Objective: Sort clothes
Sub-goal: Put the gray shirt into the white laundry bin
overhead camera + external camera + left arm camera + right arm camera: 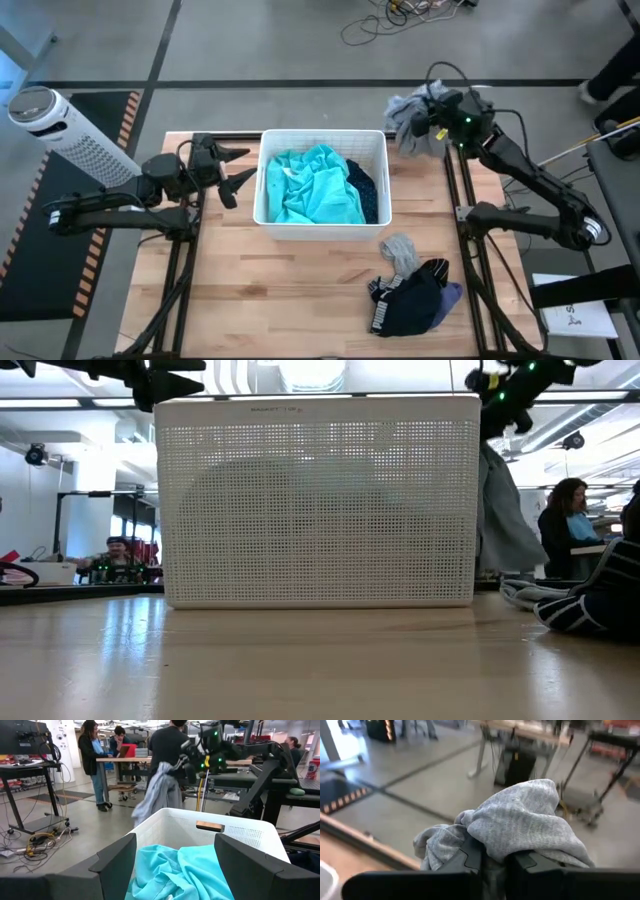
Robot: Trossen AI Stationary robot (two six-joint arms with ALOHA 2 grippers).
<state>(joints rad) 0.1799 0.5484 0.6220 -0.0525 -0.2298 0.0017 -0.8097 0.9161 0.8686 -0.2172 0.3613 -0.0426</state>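
1. Right gripper (428,122) is up in the air past the bin's far right corner, at the far edge of the table, with its fingers closed on a grey garment (408,122). Right wrist view: the grey cloth (520,822) is bunched over and between the two dark fingers.
2. Low view: that grey garment (503,520) hangs down from the gripper, just to the right of the bin.
3. Left gripper (238,170) sits at the left side of the bin, raised well above rim level, fingers (116,862) spread wide with nothing between them. Left wrist view looks over the rim into the bin.
4. White bin (322,138), a perforated plastic one, stands in the middle of the table towards the far side. Contents: a teal garment (310,185) fills the left and centre; a dark navy garment (369,190) lies along the right wall.
5. Teal cloth (175,870) is rumpled and sits below the rim (210,817).
6. On the table, near the right front of the bin and apart from it, a pile: a small grey piece (400,250) on the far side, a navy-black garment (410,298) with white marks at its left edge, and a lavender piece (451,294) showing at its right.
7. People (100,760) stand at benches in the room behind.
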